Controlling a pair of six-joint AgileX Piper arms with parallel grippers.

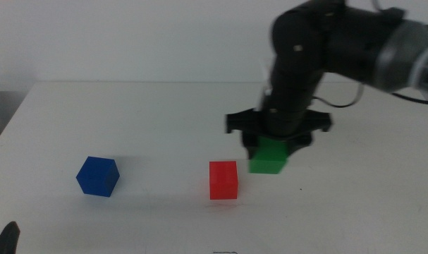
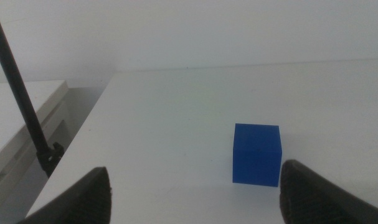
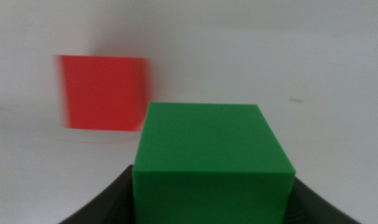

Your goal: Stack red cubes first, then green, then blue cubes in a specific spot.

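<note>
Middle view: plain white tabletop (image 1: 164, 113); small deep blue matte cube (image 1: 98, 176) toward the left, well apart from the rest; small bright red matte cube (image 1: 223, 180) near centre, nothing on it; small bright green matte cube (image 1: 268, 156) just right of the red one and slightly raised, not touching it; right arm reaching in from the right, wrist pointing down over the table; right gripper (image 1: 270, 149) clamped on the green cube from above; left gripper (image 1: 8, 238) only a dark tip at the bottom left corner.

Left wrist view: blue cube (image 2: 257, 154) on bare table, ahead of the left gripper (image 2: 192, 193); jaws spread wide, touching nothing.

Right wrist view: green cube (image 3: 210, 163) gripped between the dark jaws; red cube (image 3: 103, 92) blurred, on the table beyond.
</note>
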